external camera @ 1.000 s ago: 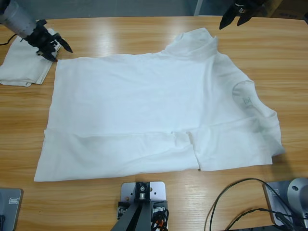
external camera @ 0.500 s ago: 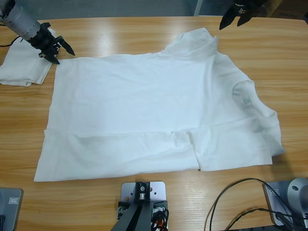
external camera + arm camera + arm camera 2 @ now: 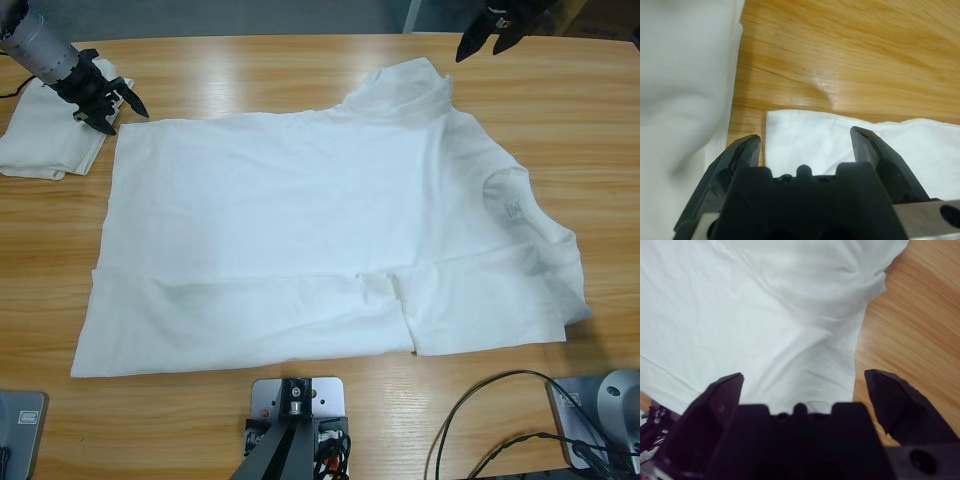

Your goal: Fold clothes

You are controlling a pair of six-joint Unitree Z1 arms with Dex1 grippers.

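T-shirt [image 3: 300,220] spread flat, neck label [image 3: 514,210] unreadable, left gripper [image 3: 112,103] and right gripper [image 3: 483,40] both apart.

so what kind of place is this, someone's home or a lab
Most likely a robotics lab or test bench, not a home. Two robot arms reach over a long bare wooden table, loose cables trail along its near edge, and a white T-shirt lies spread out for folding practice.
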